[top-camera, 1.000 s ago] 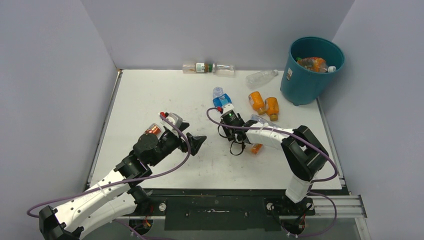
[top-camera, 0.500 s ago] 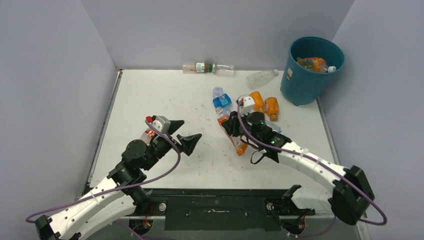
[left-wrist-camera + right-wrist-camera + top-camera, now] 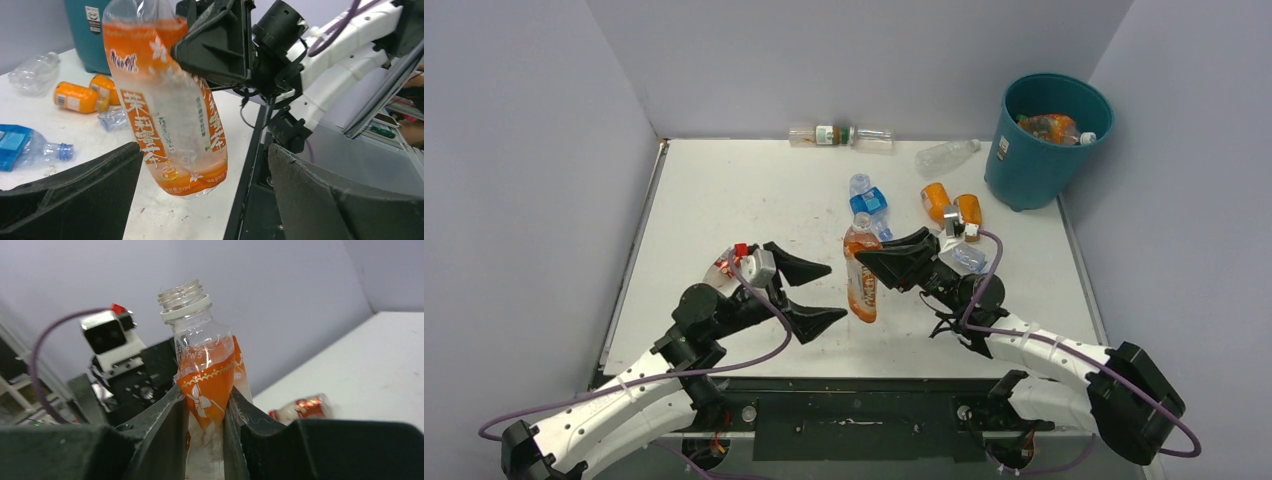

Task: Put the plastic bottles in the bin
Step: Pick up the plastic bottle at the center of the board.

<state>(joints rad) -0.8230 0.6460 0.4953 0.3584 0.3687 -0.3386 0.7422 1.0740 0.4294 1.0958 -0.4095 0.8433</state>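
My right gripper (image 3: 871, 262) is shut on the upper body of an orange-labelled plastic bottle (image 3: 861, 283), holding it upright and capless above the table. The same bottle (image 3: 205, 371) is squeezed between the right gripper (image 3: 206, 410) pads. My left gripper (image 3: 834, 294) stands open just left of it, and the bottle's lower half (image 3: 167, 125) hangs just past the tips of the wide-apart left gripper (image 3: 204, 156) fingers without touching them. The teal bin (image 3: 1036, 160) stands at the back right with bottles inside. On the table lie a blue-labelled bottle (image 3: 867, 200), two orange bottles (image 3: 937, 203) and clear bottles (image 3: 946, 155).
Two clear bottles (image 3: 842, 135) lie against the back wall. A crushed clear bottle (image 3: 969, 257) lies beside the right arm. A small red-labelled bottle (image 3: 728, 266) sits behind the left arm. Grey walls close in the table on three sides.
The right gripper closed on the orange-labelled bottle, lifted it from the table and swung it upright towards the front. The left arm shifted right, its open jaws now facing the bottle.
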